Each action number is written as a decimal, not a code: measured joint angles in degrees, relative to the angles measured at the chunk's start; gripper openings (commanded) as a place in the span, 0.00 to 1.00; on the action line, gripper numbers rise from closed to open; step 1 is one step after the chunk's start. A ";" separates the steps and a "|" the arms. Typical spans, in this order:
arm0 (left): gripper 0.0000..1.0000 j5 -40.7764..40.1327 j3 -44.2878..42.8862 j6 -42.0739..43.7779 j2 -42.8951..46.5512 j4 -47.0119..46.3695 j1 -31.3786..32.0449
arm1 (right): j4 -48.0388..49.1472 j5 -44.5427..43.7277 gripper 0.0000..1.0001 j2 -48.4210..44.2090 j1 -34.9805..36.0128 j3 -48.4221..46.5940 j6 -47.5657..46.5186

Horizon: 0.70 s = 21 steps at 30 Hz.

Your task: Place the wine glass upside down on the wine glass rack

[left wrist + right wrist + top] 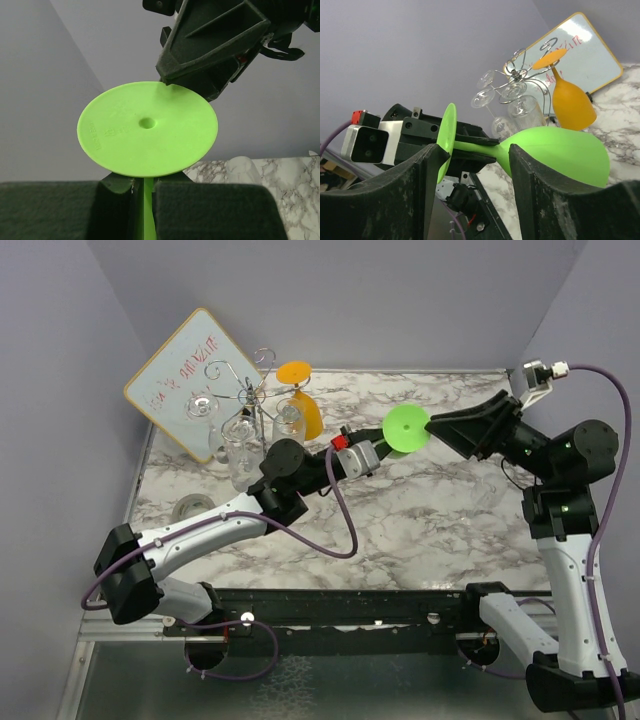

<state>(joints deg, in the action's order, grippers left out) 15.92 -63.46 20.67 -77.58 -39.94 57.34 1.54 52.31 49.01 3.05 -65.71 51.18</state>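
White marbled tabletop [420,510]. At its far-left corner, shiny chrome wire wine glass rack [250,394]. Over the far middle, lime-green plastic wine glass [407,427], held upside down, off the rack. Left gripper [144,192] fingers clamped on stem; right gripper [477,150] fingers apart, straddling it.

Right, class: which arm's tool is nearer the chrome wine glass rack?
Left. The left tool, holding the green wine glass by its stem, is just right of the wine glass rack; the right tool is farther right, past the glass's foot.
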 measured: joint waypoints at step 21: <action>0.86 -8.57 -1.68 -1.88 -2.89 5.64 1.29 | -2.16 1.97 0.01 4.55 0.22 -0.33 0.96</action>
<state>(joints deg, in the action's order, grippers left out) 7.35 -65.14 18.79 -80.47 -34.30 58.63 -0.62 54.28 53.56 3.27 -66.04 52.14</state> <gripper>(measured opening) 0.721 0.036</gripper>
